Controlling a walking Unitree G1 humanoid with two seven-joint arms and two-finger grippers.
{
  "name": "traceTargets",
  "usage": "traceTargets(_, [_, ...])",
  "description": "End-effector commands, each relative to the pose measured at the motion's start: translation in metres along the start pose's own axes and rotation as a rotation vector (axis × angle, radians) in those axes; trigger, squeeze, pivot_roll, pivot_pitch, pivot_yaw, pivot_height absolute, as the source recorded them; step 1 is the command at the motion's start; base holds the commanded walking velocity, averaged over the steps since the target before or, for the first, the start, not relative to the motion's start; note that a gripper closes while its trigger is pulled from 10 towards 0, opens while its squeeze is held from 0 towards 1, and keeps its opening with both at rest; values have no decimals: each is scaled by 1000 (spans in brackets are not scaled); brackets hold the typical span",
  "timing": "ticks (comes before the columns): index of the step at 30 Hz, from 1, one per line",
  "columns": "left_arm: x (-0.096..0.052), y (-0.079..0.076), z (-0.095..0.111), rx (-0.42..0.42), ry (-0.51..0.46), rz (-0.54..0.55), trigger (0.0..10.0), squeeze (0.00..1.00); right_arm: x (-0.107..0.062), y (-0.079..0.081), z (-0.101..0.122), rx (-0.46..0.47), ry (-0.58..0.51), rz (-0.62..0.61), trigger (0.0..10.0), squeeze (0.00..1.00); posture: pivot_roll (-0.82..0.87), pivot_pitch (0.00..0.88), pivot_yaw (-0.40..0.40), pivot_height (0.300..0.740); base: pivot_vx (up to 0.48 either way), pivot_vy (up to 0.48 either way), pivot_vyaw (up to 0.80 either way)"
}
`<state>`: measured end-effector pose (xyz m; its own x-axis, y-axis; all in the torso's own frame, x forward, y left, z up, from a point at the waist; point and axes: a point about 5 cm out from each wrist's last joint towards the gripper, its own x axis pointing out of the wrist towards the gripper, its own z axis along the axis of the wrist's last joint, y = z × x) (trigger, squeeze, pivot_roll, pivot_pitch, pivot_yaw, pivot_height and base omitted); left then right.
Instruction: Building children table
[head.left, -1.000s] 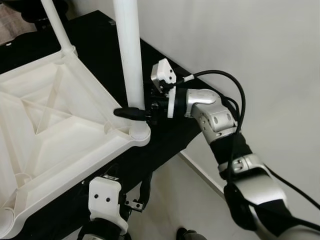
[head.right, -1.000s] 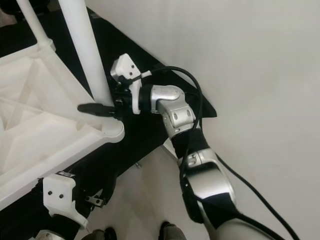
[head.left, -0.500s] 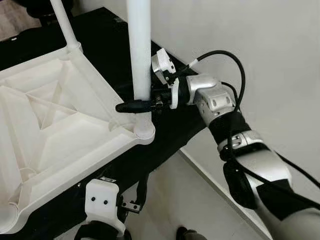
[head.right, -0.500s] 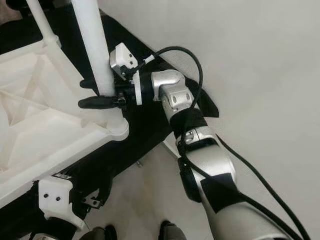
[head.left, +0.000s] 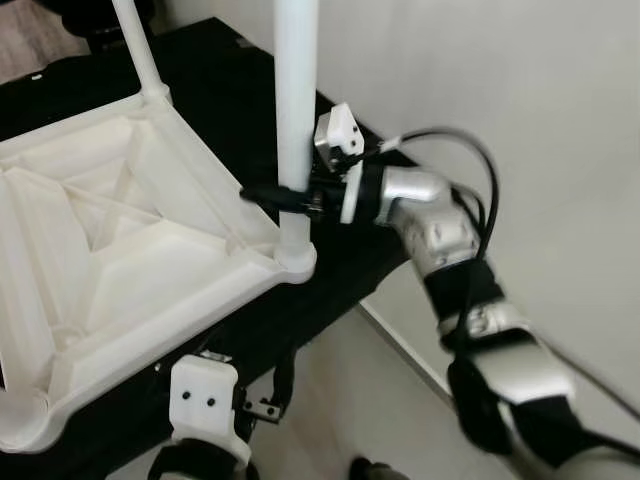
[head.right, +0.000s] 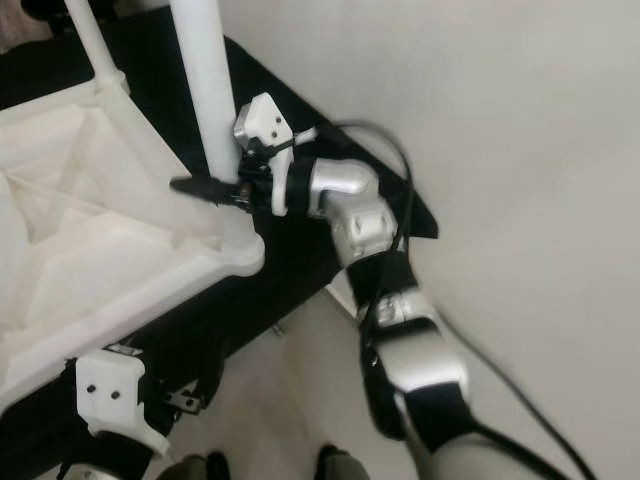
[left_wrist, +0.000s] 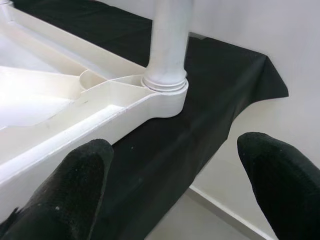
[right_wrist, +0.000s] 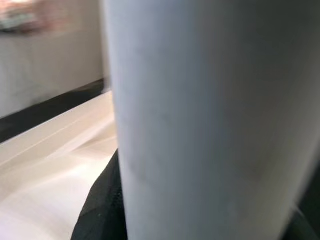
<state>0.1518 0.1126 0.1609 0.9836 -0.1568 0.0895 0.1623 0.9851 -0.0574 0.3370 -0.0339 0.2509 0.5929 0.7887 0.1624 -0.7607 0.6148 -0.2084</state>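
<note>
The white table top (head.left: 120, 260) lies upside down on a black-covered surface. A white leg (head.left: 296, 90) stands upright in its near right corner socket (left_wrist: 165, 85). My right gripper (head.right: 200, 185) reaches in from the right and is shut on this leg a short way above the socket, one black finger crossing in front of it. In the right wrist view the leg (right_wrist: 210, 120) sits close up between the fingers. My left gripper (left_wrist: 172, 160) hangs open below the table top's near edge, facing that corner with nothing between its fingers.
A second, thinner white leg (head.left: 135, 45) stands at the far corner of the table top. The black cloth (left_wrist: 220, 75) ends just right of the socket, beside a pale wall (head.left: 520, 80). Light floor (head.left: 340, 400) lies below.
My right gripper has turned a little at the leg and its fingers have closed around it. The head camera has shifted slightly. The left gripper stays low and open.
</note>
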Motion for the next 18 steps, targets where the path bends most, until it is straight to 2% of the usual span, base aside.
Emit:
traceTargets(1, [-1,3,-3,7,17,4,10000,0,-10,24,-35,15,197,-129,0,0,12,276,-30,740,0,0,0])
traceTargets(2, [-1,3,-3,7,17,4,10000,0,-10,24,-35,15,197,-129,0,0,12,276,-30,740,0,0,0])
traceTargets(3, [0,4,-3,9,17,3,10000,0,-6,35,-36,42,185,-133,0,0,8,258,-19,740,0,0,0])
traceTargets(4, [1,4,-4,10,18,1,10000,0,-1,40,-36,51,178,-125,0,0,12,257,-19,740,0,0,0])
traceTargets(5, [2,4,-5,11,18,-3,10000,0,6,41,-36,48,160,-103,0,0,25,248,-24,740,0,0,0])
traceTargets(8, [3,5,-5,14,17,-3,10000,0,13,39,-33,32,135,-81,0,0,24,245,-24,740,0,0,0])
traceTargets(9, [3,5,-5,16,16,-3,10000,0,17,38,-30,24,129,-64,4353,0,24,245,-24,740,0,0,0])
traceTargets(10, [3,5,-5,16,16,-3,10000,0,17,38,-30,24,129,-64,4353,0,24,245,-24,740,0,0,0])
traceTargets(11, [3,5,-5,17,15,5,10000,0,22,36,-26,24,117,-44,10000,0,26,245,-28,740,0,0,0])
traceTargets(15, [3,6,-5,19,12,11,10000,0,25,34,-20,26,102,-17,10000,0,30,242,-31,740,0,0,0])
traceTargets(16, [3,6,-5,20,11,15,10000,0,28,32,-15,50,84,23,10000,0,30,241,-31,740,0,0,0])
traceTargets(17, [4,6,-5,19,9,17,10000,0,29,32,-7,84,65,78,10000,1000,31,241,-34,740,0,0,0])
traceTargets(18, [4,5,-5,19,9,17,10000,0,30,29,4,91,27,142,10000,1000,34,241,-34,740,0,0,0])
